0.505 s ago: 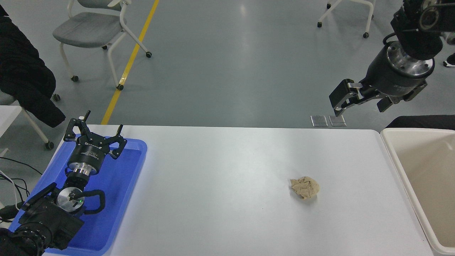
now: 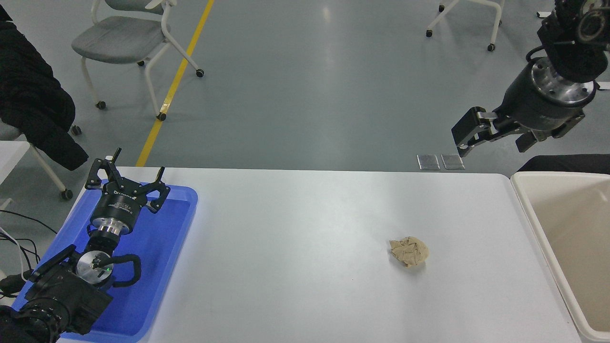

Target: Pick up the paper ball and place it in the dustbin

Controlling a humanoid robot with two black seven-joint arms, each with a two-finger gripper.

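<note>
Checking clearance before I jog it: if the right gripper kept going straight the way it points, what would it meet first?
Probably the table top: the right gripper is raised above the table, pointing nearly straight down, well away from the paper ball. Depth is unclear.

The right tool (image 2: 493, 136) has shifted a little toward three o'clock and slightly toward six in the head view since half a second ago, its arm drawing toward the picture's right edge. It now hangs high above the bench, closer to above the dustbin's (image 2: 522, 200) far corner, farther from the ball (image 2: 409, 251).
</note>
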